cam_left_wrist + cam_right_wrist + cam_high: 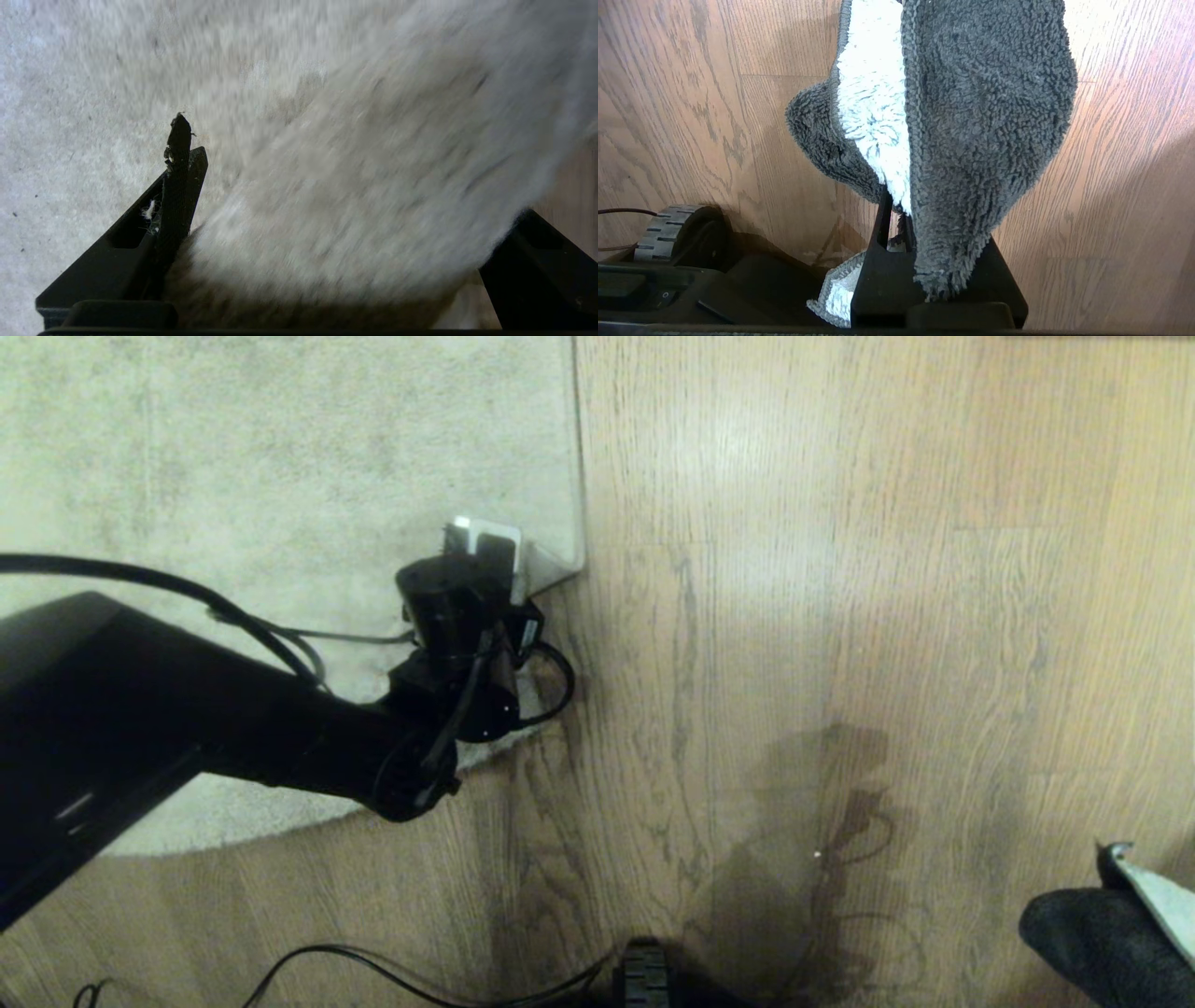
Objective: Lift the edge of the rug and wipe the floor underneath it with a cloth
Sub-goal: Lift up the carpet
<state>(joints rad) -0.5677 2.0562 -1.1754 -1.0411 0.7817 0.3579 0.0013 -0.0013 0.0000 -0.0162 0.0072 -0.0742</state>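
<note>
The pale grey-beige rug (233,457) covers the upper left of the head view, and its near right corner (558,558) is curled up off the wood floor (840,569). My left gripper (497,560) is at that corner. Its fingers (180,186) stand wide open, with a raised fold of rug (355,177) between them. At the lower right, my right gripper (915,210) is shut on the dark grey cloth (985,107), which shows a pale inner side. The cloth (1083,924) hangs high above the floor, well away from the rug.
Black cables (373,963) trail over the floor at the near edge, and another runs along my left arm across the rug. My base (644,980) and one of its wheels (663,231) sit close by. Bare floor spans the right half.
</note>
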